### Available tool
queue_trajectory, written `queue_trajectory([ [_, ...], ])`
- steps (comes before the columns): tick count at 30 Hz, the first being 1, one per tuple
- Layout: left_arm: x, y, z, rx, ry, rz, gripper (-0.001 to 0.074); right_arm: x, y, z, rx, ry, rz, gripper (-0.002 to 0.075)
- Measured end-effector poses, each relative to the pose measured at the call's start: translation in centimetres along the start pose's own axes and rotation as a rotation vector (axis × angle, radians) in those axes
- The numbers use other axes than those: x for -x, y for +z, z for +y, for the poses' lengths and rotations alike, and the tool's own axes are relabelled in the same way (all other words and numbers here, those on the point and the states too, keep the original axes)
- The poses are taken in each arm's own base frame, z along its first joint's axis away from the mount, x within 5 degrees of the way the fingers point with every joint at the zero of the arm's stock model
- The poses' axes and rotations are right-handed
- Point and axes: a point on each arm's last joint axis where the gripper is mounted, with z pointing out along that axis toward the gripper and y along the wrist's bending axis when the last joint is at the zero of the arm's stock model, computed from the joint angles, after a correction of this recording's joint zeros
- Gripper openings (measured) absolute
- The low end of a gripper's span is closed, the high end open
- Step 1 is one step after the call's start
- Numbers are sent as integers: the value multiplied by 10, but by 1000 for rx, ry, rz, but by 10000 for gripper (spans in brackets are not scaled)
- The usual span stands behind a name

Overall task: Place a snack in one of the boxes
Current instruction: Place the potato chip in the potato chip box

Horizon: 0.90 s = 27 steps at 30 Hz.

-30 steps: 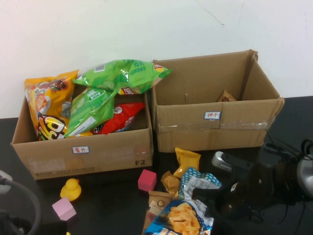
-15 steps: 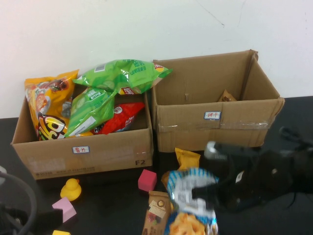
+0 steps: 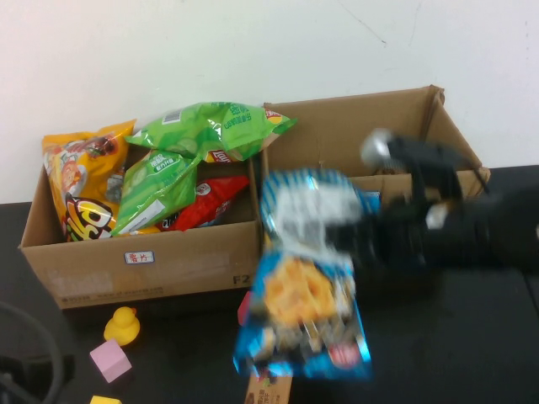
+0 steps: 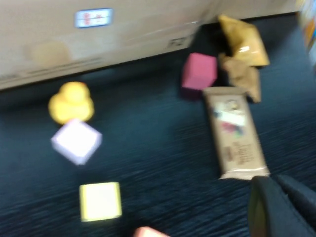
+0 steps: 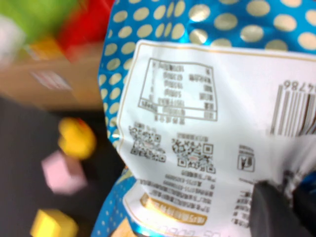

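Sitting at the lower left edge of the high view, the left gripper (image 4: pixel 276 207) shows only as a dark part, but it is shut and empty. Near it on the black table (image 3: pixel 472 353) lie a yellow duck (image 3: pixel 122 325) and a pale pink cube (image 3: pixel 110 359). Behind them, the left cardboard box (image 3: pixel 143 265) is stuffed with glossy bags. Further right, a crinkly blue dotted snack bag (image 3: pixel 305 290) hangs in the air before the right cardboard box (image 3: pixel 370 143), its top pinched in the right gripper (image 3: pixel 366 240).
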Motion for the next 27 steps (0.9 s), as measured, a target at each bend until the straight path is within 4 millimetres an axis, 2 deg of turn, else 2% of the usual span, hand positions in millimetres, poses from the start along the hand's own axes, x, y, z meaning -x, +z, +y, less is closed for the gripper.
queue_trajectory([
  [5, -5, -16, 1, 76, 68, -57, -2, 51, -3, 31, 80, -47, -140, 10],
  [6, -7, -23, 0, 91, 88, -88, -2, 74, 0, 45, 115, -53, -201, 10],
  [11, -11, -34, -2, 118, 121, -126, -2, 116, 36, 74, 215, 62, -325, 10],
  [15, -13, -36, -1, 134, 140, -129, -2, 140, 66, 91, 295, 166, -391, 10],
  [21, -22, -25, 4, 144, 124, -116, -2, 151, 122, 110, 373, 241, -477, 10],
  [27, -28, -19, 7, 140, 82, -112, -2, 136, 174, 109, 373, 213, -465, 18],
])
